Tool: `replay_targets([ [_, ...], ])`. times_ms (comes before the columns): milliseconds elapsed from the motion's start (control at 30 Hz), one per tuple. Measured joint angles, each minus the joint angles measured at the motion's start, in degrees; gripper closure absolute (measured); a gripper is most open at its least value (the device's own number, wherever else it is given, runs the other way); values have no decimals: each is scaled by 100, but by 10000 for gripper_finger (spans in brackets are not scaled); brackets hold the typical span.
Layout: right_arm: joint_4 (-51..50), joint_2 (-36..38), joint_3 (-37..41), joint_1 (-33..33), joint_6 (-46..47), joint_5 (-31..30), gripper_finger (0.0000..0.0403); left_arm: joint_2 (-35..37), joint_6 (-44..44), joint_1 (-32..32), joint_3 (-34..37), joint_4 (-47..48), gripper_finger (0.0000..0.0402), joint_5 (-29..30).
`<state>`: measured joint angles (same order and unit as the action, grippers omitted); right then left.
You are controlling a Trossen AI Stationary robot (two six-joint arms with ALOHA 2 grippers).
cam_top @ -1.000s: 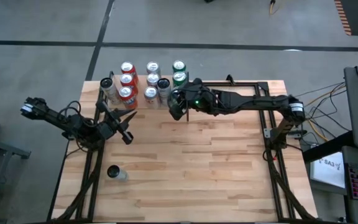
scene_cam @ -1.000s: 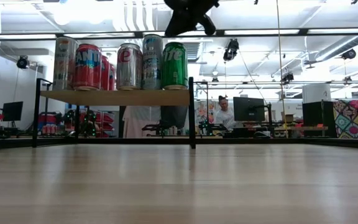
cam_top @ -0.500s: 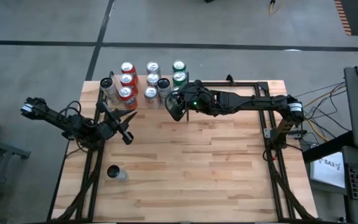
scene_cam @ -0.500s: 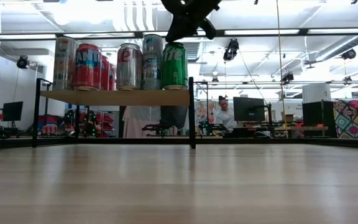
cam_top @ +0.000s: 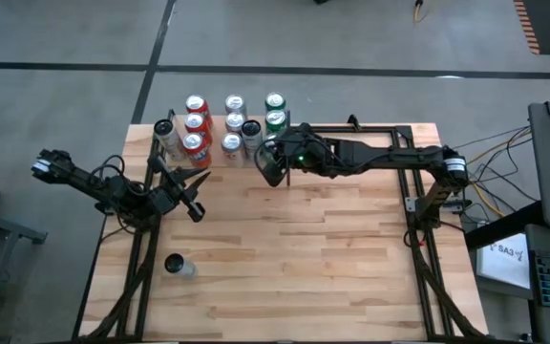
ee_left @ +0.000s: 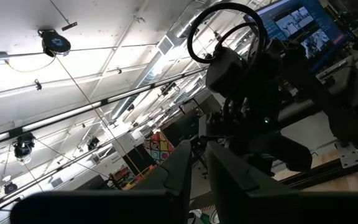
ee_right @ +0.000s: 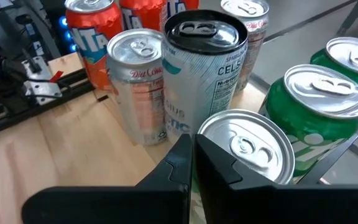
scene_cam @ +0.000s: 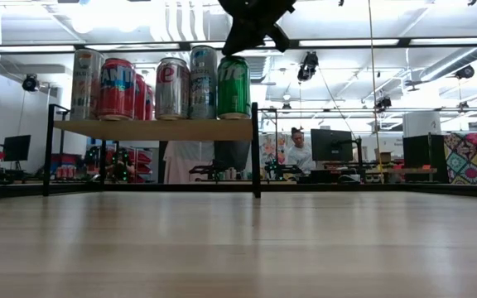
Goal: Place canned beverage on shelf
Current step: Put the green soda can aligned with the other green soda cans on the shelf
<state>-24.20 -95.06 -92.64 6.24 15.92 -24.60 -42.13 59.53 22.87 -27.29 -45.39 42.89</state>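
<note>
I see the shelf (scene_cam: 151, 129) as a small pale plain-wood board carried on thin black metal posts, standing at the 11 o'clock part of the table (cam_top: 294, 258) when I look from above. In the low view the board sits raised above the tabletop, with a black post at each end.

Cans crowd it. From the right wrist view I make out an orange Fanta can (ee_right: 91, 37), a silver Diet Coke can (ee_right: 140, 84), a tall white Celsius can with a black lid (ee_right: 205, 74), a green can (ee_right: 312, 115) and a silver-topped can (ee_right: 248, 146) nearest the camera, all upright and packed close, some touching. In the low view the green can (scene_cam: 232, 87) stands at the shelf's right end, next to the corner post.

My right tool (cam_top: 271, 168) hangs just above and beside the cans at the shelf's 3 o'clock edge, its fingers (ee_right: 179, 165) pressed together with nothing between them.

My left tool (cam_top: 195, 208) waits over the table at about 9 o'clock, pointing upward into the room; its fingers (ee_left: 182, 171) stand almost together, empty.

One more can (cam_top: 176, 265) stands alone on the table at about 8 o'clock, well apart from the shelf; I cannot read its label.
</note>
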Motion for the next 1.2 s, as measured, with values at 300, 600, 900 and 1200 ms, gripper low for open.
replay_targets([
  [300,-228,19,-9,-4,-2,101,394,0,0,-2,0,0,366,2],
  [600,-288,107,0,0,-151,101,394,0,0,-1,0,0,366,2],
  [900,-245,133,-1,-4,-259,63,394,0,0,-2,0,0,366,3],
  [1200,-299,161,-385,-259,-384,142,394,0,4,-2,0,0,366,4],
])
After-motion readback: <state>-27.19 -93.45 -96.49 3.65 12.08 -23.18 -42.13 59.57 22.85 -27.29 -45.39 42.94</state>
